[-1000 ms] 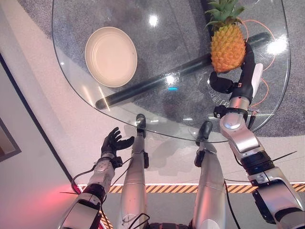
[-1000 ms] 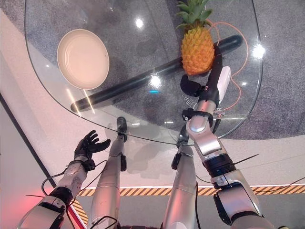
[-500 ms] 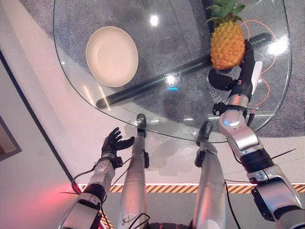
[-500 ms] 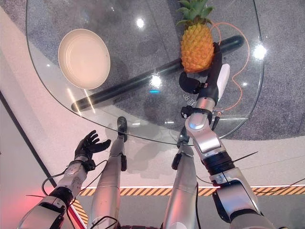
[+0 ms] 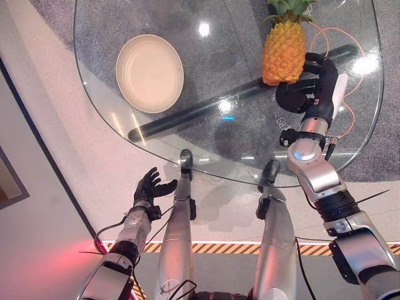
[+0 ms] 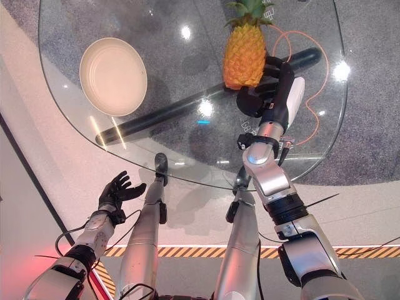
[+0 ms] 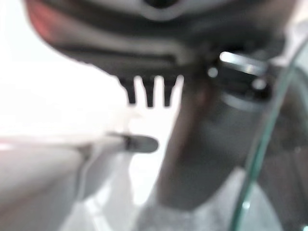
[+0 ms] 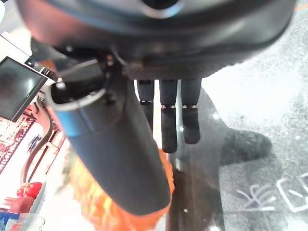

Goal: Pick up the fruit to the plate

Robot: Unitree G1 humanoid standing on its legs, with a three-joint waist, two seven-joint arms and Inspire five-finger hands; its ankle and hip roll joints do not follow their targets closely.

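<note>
One of our two hands is at work: the right hand (image 5: pixel 309 90) reaches over the glass surface (image 5: pixel 206 144) near its far right corner, thumb and fingers closing beside the lower part of the pineapple (image 5: pixel 284 50), with the thumb on the near side and the fingers by the far right side. In the right wrist view the orange skin sits just beside the thumb. The fruit lies on its side, crown pointing away; we cannot tell whether its base has left the glass. Our left hand (image 5: pixel 149 186) hangs off the near edge of the surface, fingers spread and holding nothing. The plate (image 5: pixel 150 73) lies empty toward the far left corner, well apart from the fruit. We judge the grasp as not yet made; the grip, the carry across and the set-down are left.
</note>
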